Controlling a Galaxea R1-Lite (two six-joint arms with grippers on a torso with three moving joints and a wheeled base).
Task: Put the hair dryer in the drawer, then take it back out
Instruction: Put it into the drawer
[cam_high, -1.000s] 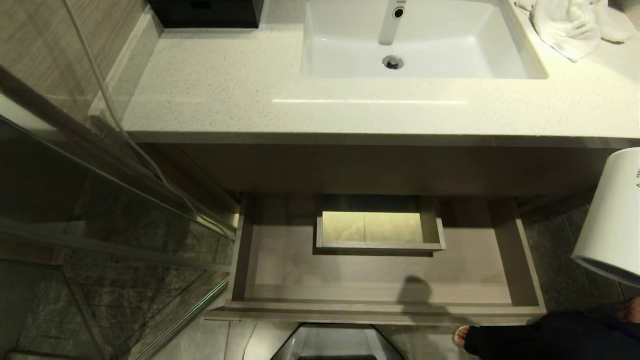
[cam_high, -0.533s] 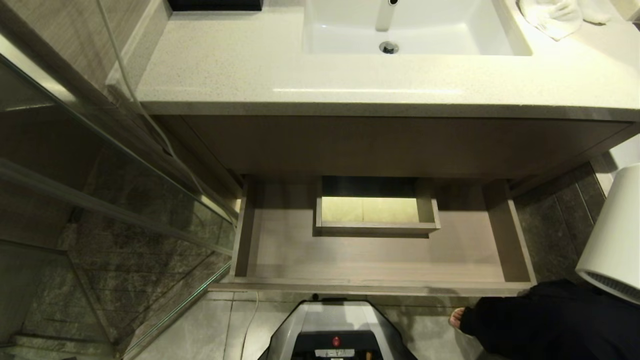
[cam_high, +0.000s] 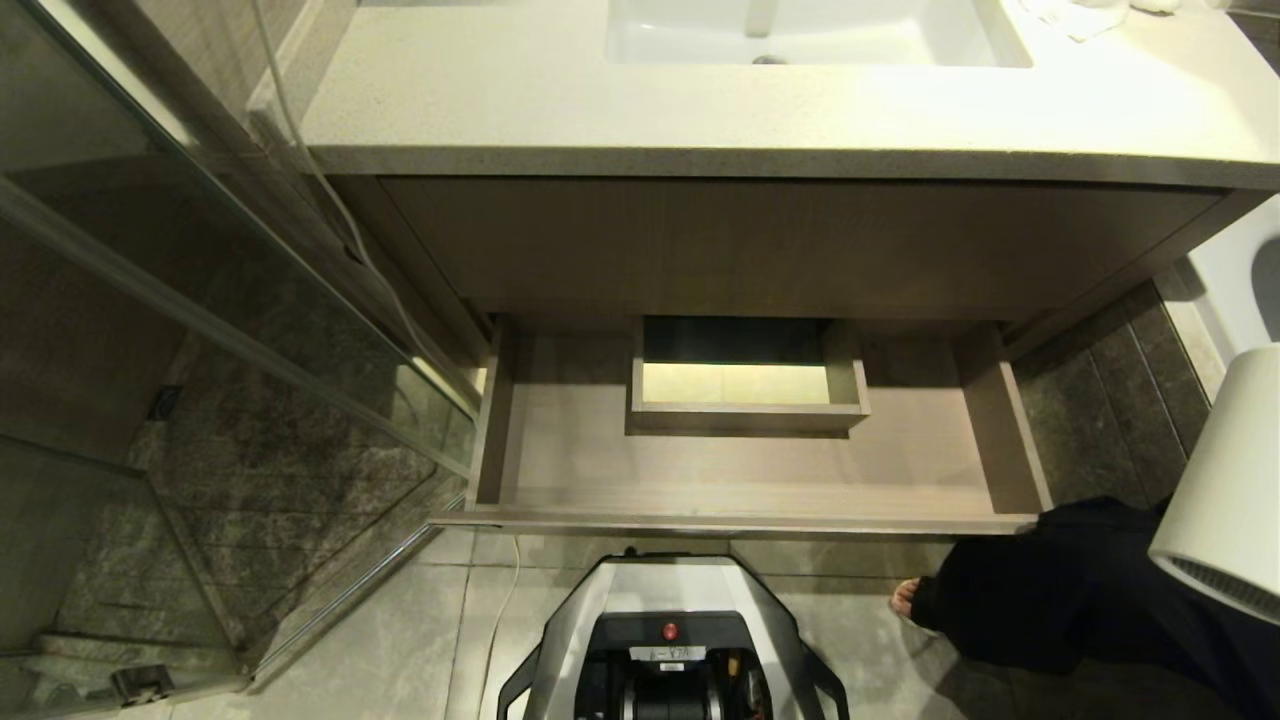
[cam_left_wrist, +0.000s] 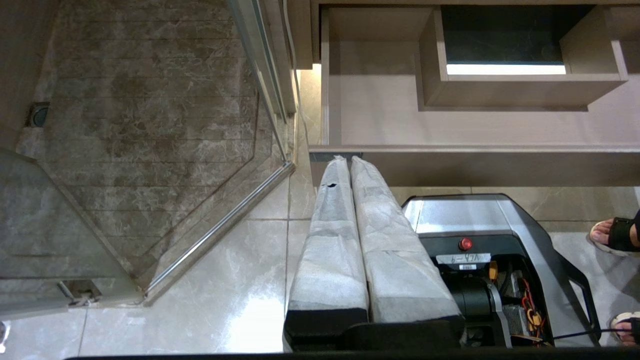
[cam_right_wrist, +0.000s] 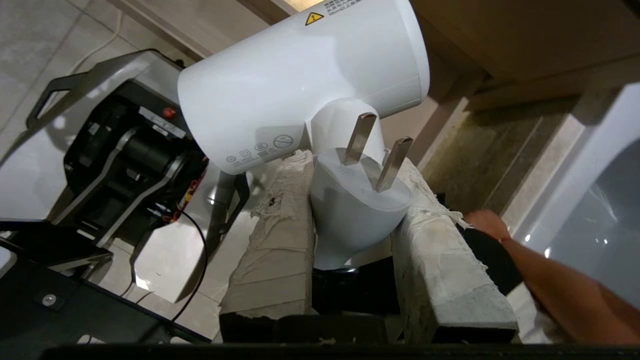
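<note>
The wide, shallow light-brown wood-grain drawer (cam_high: 740, 470) stands pulled out under the pale speckled stone countertop (cam_high: 700, 110), its floor bare around the boxed rectangular cut-out (cam_high: 745, 385) in the middle, w/ free room on both sides of that box. Drawer's front edge sits just beyond the robot's grey-and-black base (cam_high: 665, 650); a glass shower partition (cam_high: 200, 350) flanks the drawer's left side.

The white plastic hair dryer (cam_high: 1225, 480) w/ fat cylindrical barrel hangs off the drawer's right front corner, outside it, grille end tilted downward. Right wrist view: right gripper (cam_right_wrist: 352, 200) has its cloth-wrapped fingers (cam_right_wrist: 280, 235) clamped on the dryer's handle, w/ the white plug (cam_right_wrist: 350, 210) wedged between them, prongs facing the camera; head view hides this grip.

Left gripper (cam_left_wrist: 350, 165) hangs low in front of the drawer's left front corner, padded fingers pressed together, holding nothing.

A person's dark trouser leg is by the drawer's right front corner; left wrist view also shows sandalled feet (cam_left_wrist: 612, 235).
</note>
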